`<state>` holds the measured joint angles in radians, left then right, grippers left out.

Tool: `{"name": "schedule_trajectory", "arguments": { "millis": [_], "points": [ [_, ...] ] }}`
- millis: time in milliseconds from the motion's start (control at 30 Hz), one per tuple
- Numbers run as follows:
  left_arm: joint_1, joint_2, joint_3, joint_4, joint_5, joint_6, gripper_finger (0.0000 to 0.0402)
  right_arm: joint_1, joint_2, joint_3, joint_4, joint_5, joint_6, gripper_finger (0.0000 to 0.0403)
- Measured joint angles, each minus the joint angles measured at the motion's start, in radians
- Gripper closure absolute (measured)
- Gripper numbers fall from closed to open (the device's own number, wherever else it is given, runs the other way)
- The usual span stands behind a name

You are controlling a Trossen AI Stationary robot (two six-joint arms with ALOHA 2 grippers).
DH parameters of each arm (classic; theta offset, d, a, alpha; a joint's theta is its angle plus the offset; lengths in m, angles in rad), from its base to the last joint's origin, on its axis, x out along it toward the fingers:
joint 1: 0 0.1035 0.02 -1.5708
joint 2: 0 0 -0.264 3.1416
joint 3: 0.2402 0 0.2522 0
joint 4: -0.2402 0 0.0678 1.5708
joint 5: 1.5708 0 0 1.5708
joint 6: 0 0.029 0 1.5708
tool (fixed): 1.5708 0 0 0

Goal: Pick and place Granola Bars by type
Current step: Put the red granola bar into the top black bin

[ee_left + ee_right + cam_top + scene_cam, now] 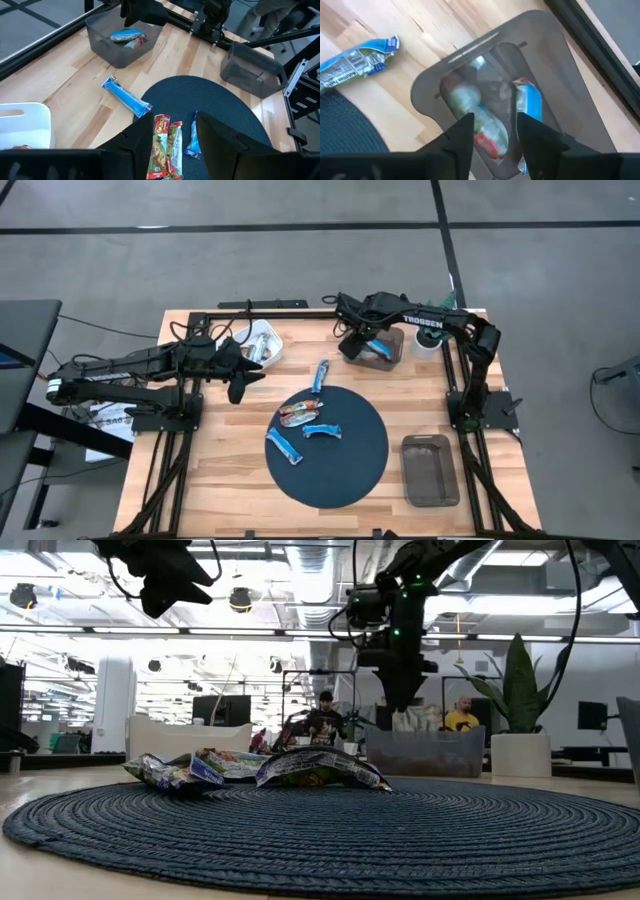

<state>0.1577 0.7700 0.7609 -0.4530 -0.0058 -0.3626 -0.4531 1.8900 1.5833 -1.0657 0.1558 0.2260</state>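
Observation:
Several foil-wrapped Granola Bars lie flat around a round dark blue mat (340, 470). Two multicoloured bars (298, 414) and two blue ones (323, 430) (283, 446) rest on the mat, and one blue bar (320, 375) lies on the wood beyond it. My right gripper (495, 120) hovers open above the far grey bin (392, 358), which holds a blue bar (527, 105) and a multicoloured one (485, 127). My left gripper (174, 120) is open in the air left of the mat, looking toward the multicoloured bars (162, 147).
A white bin (262, 343) stands near the table's far edge, left of the grey bin. A second grey bin (430, 470) sits at the table's near right. Black frame rails run along the table's edges. People show in the room behind.

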Motion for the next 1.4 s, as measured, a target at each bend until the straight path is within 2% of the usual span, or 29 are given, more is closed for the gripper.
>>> {"name": "schedule_trajectory", "arguments": {
  "millis": [200,433,733,967,1067,1133,1200,1267,1400],
  "points": [
    [0.0,0.0,0.0,-0.001,-0.002,0.0,0.0261,0.033,0.0,0.043,0.011,-0.103,-0.043,0.0238],
    [0.0,0.0,0.0,-0.002,-0.002,0.0,0.0261,0.143,0.0,0.15,0.01,-0.213,-0.044,0.024],
    [0.0,0.0,0.0,-0.002,-0.002,0.0,0.0261,0.348,-0.001,0.183,0.017,-0.245,-0.083,0.0241],
    [0.0,0.0,0.0,-0.013,0.027,0.014,0.0261,0.478,0.034,0.183,0.197,-0.254,-0.106,0.0246],
    [0.0,0.0,0.0,-0.045,0.028,0.022,0.0261,0.502,0.064,0.175,0.231,-0.236,-0.106,0.025],
    [0.0,-0.002,0.0,-0.067,0.035,0.023,0.0261,0.513,0.111,0.184,0.319,-0.235,-0.104,0.0253],
    [-0.001,-0.006,0.0,-0.085,0.051,0.024,0.0261,0.517,0.141,0.175,0.268,-0.234,-0.104,0.0255],
    [-0.002,-0.011,0.0,-0.09,0.061,0.026,0.0261,0.519,0.186,0.181,0.337,-0.232,-0.106,0.0257],
    [-0.005,-0.021,0.0,-0.106,0.061,0.026,0.0261,0.517,0.239,0.18,0.326,-0.222,-0.132,0.0257]
  ]
}}
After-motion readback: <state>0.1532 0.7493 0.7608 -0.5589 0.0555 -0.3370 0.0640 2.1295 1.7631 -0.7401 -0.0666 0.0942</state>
